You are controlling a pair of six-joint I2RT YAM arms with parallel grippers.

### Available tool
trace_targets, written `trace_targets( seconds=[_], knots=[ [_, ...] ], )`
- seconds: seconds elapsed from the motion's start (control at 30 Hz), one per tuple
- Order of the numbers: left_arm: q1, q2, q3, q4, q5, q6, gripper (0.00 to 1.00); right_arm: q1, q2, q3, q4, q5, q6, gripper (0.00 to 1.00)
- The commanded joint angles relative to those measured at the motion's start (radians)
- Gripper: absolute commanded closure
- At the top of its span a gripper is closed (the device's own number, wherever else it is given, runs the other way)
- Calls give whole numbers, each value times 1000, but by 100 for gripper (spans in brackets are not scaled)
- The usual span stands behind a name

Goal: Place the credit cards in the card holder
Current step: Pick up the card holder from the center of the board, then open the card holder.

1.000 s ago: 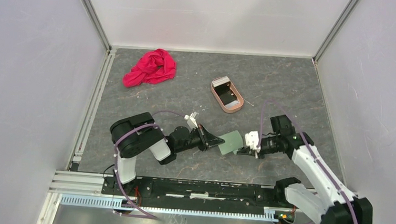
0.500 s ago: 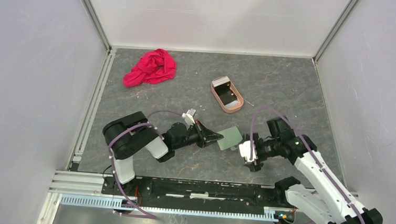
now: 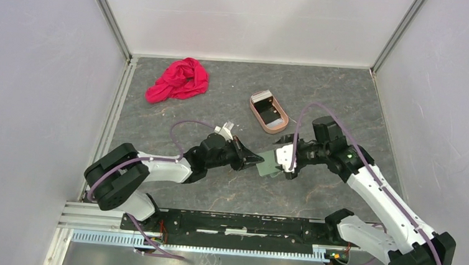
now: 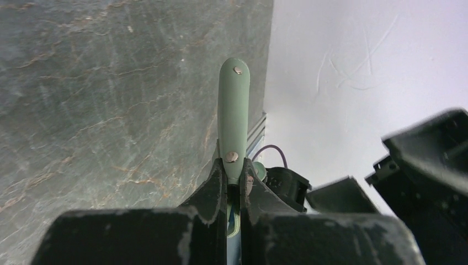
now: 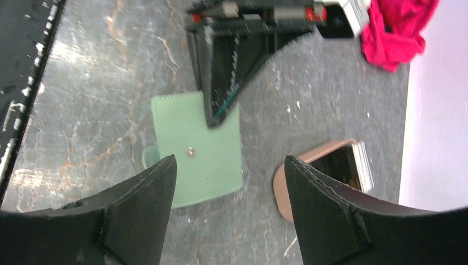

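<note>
A grey marbled table (image 3: 346,103) floors a white-walled cell, most of its stone bare. In the far left corner lies a crumpled red cloth (image 3: 179,79), well apart from everything else. Near the middle, the left gripper (image 3: 256,161) is clenched on one edge of the card holder (image 3: 271,163), which is folded shut and sticks out past the fingertips toward the right. The right gripper (image 3: 287,158) sits just beside the wallet's opposite edge, jaws spread wide and grasping nothing; whether a finger touches the wallet cannot be told. Just behind them, the pinkish-tan tray (image 3: 276,129) holds the credit cards (image 3: 269,114), with open table to its right and toward the back wall.
</note>
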Motion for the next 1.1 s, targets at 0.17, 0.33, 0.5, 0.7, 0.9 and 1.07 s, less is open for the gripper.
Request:
trace_targets(
  seconds=[0.17,0.33,0.5,0.7,0.9,1.07],
  knots=[
    [6,4,45,-40,22,-98,98,143,15,-106,157,96,138,10],
    [7,2,56,-38,21,-110,98,176,21,-172,256,197,194,9],
    [7,-4,46,-25,24,-126,98,191,26,-198,314,254,223,12],
    [6,-9,37,-5,26,-137,98,200,32,-205,350,287,245,20],
    [8,-24,19,1,13,-146,98,200,23,-197,308,235,217,28],
    [8,-22,6,33,14,-169,98,207,17,-218,307,226,205,26]
  ],
)
